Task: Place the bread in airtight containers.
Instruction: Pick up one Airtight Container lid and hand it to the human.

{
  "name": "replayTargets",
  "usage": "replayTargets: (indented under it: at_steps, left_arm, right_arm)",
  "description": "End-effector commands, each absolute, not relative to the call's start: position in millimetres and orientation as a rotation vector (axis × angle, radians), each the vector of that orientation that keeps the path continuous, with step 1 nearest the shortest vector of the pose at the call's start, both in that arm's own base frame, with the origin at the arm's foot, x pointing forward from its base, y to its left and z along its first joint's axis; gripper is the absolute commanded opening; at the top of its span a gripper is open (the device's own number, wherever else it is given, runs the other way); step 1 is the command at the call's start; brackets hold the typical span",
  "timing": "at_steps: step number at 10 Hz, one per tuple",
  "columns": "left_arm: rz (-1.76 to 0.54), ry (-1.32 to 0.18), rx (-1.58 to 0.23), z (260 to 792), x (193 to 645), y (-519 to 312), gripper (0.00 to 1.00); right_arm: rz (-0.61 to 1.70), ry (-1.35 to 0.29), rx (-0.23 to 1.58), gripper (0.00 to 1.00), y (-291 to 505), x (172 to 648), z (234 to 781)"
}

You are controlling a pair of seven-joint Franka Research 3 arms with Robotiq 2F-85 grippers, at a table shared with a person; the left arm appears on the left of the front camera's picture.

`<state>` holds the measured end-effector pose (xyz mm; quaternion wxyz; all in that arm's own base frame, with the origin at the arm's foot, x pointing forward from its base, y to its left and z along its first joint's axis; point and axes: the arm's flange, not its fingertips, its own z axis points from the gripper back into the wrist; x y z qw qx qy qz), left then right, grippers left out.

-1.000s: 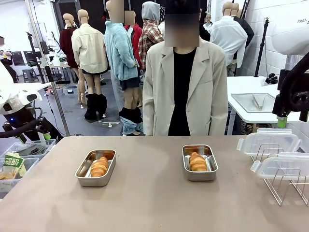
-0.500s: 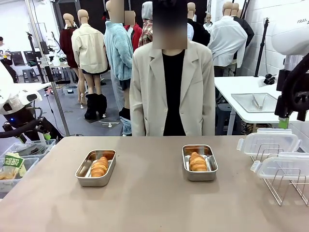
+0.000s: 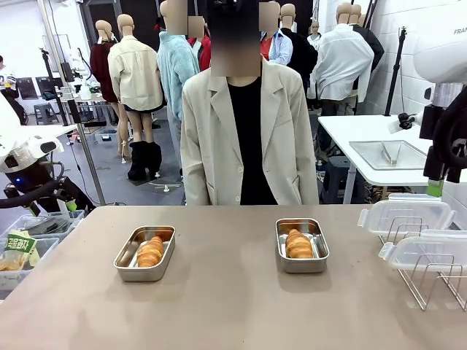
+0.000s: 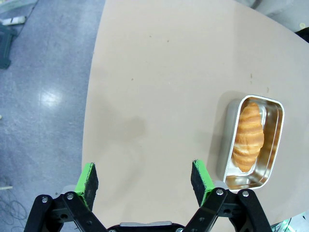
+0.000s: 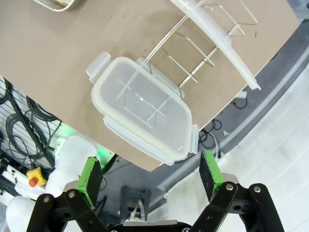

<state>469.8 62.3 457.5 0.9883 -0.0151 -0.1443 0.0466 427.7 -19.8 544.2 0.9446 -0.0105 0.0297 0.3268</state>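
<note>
Tan tabletop (image 3: 233, 313): croissant (image 3: 150, 251) in left container (image 3: 142, 275), second croissant (image 3: 299, 244) in right container (image 3: 303, 267), lids (image 3: 405, 215) on wire rack (image 3: 430, 281). Left hand (image 4: 144, 178), right hand (image 5: 150, 175) spread, empty. Grey floor (image 4: 38, 72).

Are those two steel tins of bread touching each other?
Apart. The front view shows bare table between the left tin and the right tin.

Tan table (image 3: 233, 313): left container (image 3: 142, 275), right container (image 3: 302, 267), wire rack (image 3: 427, 283) far right.

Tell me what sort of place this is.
Probably a robotics lab, not a kitchen: a white robot arm stands at the beige table, with black cable bundles and a yellow emergency-stop box below.
</note>
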Motion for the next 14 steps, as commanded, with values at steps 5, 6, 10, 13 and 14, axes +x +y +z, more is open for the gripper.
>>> replayTargets:
  at_steps: [5, 6, 10, 13, 14]
  left_arm:
    - [0.088, -0.290, -0.021, 459, 468, 64, 1.00]
    - [0.088, -0.290, -0.021, 459, 468, 64, 1.00]
    - [0.088, -0.290, -0.021, 459, 468, 64, 1.00]
    - [0.088, -0.290, -0.021, 459, 468, 64, 1.00]
    - [0.088, -0.290, -0.021, 459, 468, 64, 1.00]
  right_arm:
    - [0.992, 0.074, -0.047, 1.00, -20, 415, 538]
    - [1.122, 0.086, -0.024, 1.00, -19, 405, 530]
    - [1.359, 0.127, -0.051, 1.00, -13, 388, 488]
    - [1.440, 0.057, -0.147, 1.00, -5, 397, 465]
    - [1.419, 0.055, -0.153, 1.00, -1, 401, 459]
